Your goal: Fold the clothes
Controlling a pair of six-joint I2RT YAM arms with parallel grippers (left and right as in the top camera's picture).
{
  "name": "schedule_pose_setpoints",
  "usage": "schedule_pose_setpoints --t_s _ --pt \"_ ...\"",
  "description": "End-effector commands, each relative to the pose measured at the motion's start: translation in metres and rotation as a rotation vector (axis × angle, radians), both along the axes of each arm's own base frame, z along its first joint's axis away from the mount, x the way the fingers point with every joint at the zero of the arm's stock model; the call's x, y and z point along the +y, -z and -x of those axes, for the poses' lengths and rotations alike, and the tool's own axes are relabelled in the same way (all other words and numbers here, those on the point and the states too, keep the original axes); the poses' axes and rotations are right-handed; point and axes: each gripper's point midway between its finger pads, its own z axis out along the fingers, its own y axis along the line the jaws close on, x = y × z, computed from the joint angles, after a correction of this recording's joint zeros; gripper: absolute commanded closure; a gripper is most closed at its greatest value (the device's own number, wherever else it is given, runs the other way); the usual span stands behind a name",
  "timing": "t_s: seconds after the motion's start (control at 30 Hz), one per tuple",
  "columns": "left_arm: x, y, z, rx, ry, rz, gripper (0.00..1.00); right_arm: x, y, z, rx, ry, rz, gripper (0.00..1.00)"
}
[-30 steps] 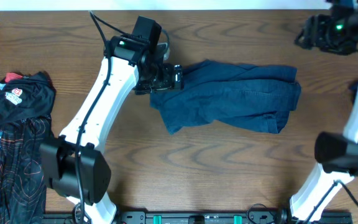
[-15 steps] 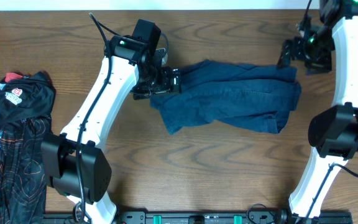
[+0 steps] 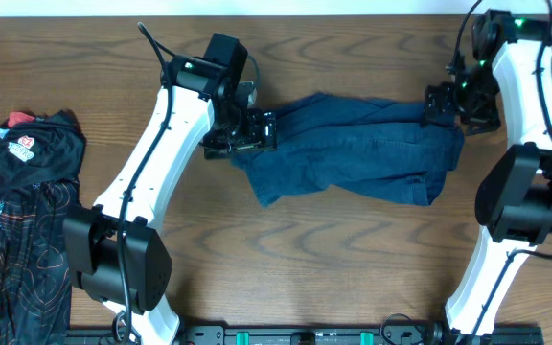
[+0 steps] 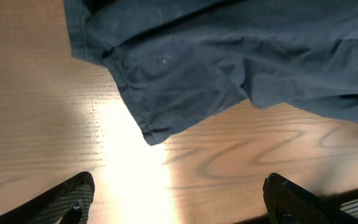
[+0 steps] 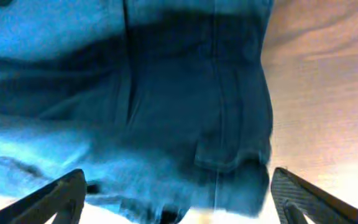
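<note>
The rumpled mid-blue denim-like garment (image 3: 353, 153) lies across the far middle of the brown wooden table (image 3: 333, 259). Its long axis runs left to right, and one loose corner points toward the near left. An arm waits at each end, probably so both ends can be taken for a fold. The left gripper (image 3: 260, 129) is at the left end and the right gripper (image 3: 441, 101) is over the right. Both have their jaws spread wide and grip nothing. A black garment with a thin red pattern (image 3: 17, 220) lies heaped at the left edge, well apart.
</note>
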Motion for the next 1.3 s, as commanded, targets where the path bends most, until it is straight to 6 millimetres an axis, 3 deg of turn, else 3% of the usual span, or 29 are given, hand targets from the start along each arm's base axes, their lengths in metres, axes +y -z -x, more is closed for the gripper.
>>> schedule_pose_setpoints --t_s 0.0,0.23,0.33,0.43,0.5,0.57,0.83,0.93,1.03,1.27 --pt "0.002 0.002 0.003 0.021 -0.007 -0.001 0.11 -0.006 0.012 0.003 0.010 0.015 0.021 0.10" --pt "0.002 0.002 0.004 0.026 -0.006 -0.002 0.12 -0.013 0.021 -0.013 -0.051 0.073 0.056 0.26" --pt "0.003 0.002 0.004 0.026 -0.006 -0.003 0.11 -0.013 0.021 -0.013 -0.052 0.072 0.056 0.48" --pt "0.003 0.002 0.004 0.026 -0.006 -0.003 0.12 -0.013 0.021 -0.012 -0.047 0.072 0.056 0.60" --pt "0.003 0.002 0.004 0.026 -0.006 -0.003 0.12 -0.013 0.021 -0.012 -0.047 0.074 0.056 0.83" --pt "0.003 0.002 0.004 0.026 -0.006 -0.003 0.12 -0.014 0.021 -0.012 -0.048 0.074 0.056 0.99" --pt "0.006 0.013 0.012 0.067 -0.007 -0.017 0.15 -0.014 0.019 -0.017 -0.072 0.079 0.058 0.99" --pt "0.008 0.028 0.018 0.113 -0.017 -0.020 0.14 -0.014 0.014 -0.019 -0.087 0.080 0.059 0.99" --pt "0.004 0.047 0.023 0.144 -0.021 0.020 0.05 -0.015 0.009 -0.020 -0.101 0.080 0.061 0.99" --pt "0.003 0.094 0.020 0.102 -0.033 0.073 0.03 -0.014 -0.003 -0.020 -0.130 0.080 0.063 0.99"
